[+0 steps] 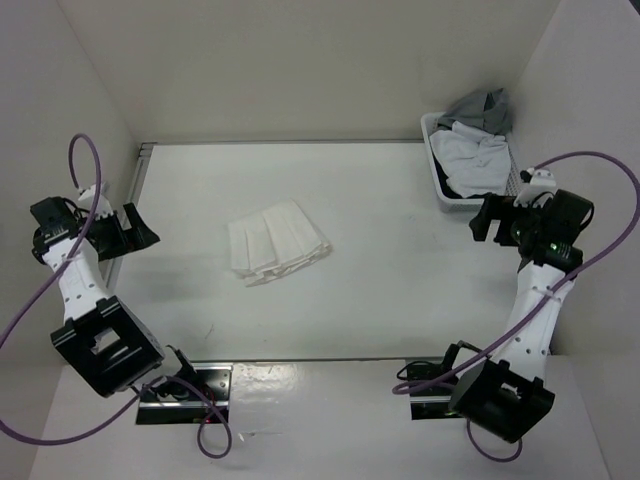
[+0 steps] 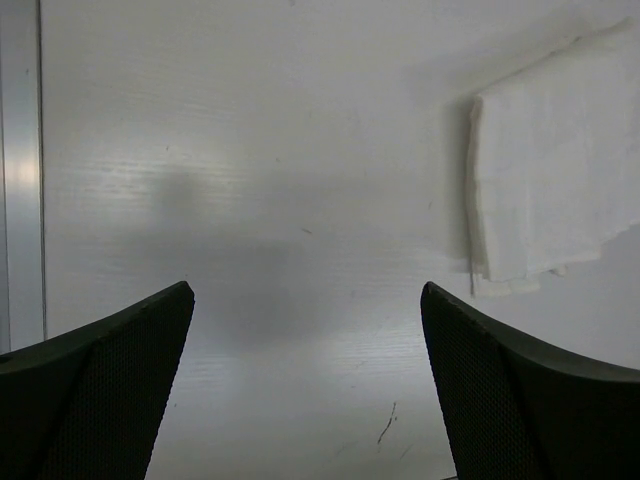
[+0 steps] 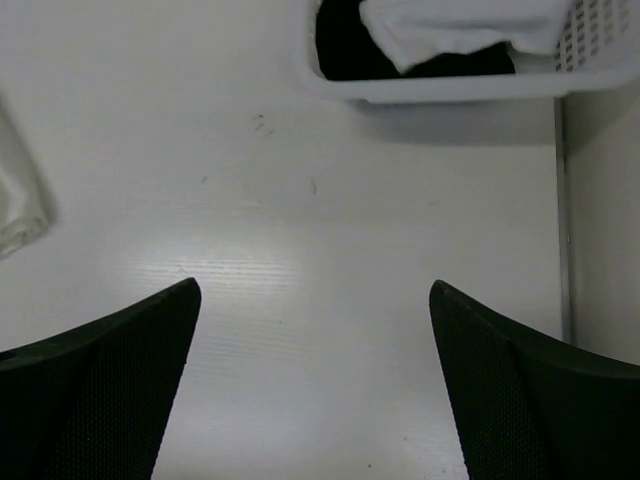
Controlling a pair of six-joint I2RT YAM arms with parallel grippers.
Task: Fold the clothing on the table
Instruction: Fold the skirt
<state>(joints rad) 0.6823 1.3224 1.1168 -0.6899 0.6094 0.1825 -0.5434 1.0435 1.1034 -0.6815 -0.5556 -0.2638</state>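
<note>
Clothing: the white pleated skirt of thin fabric [image 1: 277, 243] lies folded into a compact, roughly rectangular bundle near the middle of the table, a little left of centre, with its pleat lines running across the top layer.
Skirt edges: the left wrist view shows a stacked, layered edge of the skirt [image 2: 550, 170] at upper right. The right wrist view catches only a corner of it [image 3: 18, 205] at the left border.
Table: the large flat matte white tabletop [image 1: 400, 290] has a thin metal rail [image 1: 143, 190] along its left side.
Left gripper: the black two-finger left gripper [image 1: 135, 228] hangs over the table's left edge, well apart from the skirt. Its jaws are spread wide with nothing between them, and its own camera shows bare tabletop in the gap [image 2: 305, 300].
Right gripper: the black two-finger right gripper [image 1: 485, 218] sits at the right side of the table, just beside the basket. Its jaws are also spread wide and hold nothing [image 3: 315, 295].
Basket: a small white plastic basket [image 1: 440, 185] stands at the far right corner of the table.
Basket contents: a plain white garment [image 1: 472, 158] lies in it, with a grey garment [image 1: 480, 108] heaped at its far end. The right wrist view also shows something dark [image 3: 345, 45] inside, which I cannot identify.
Contact: neither gripper touches the skirt.
</note>
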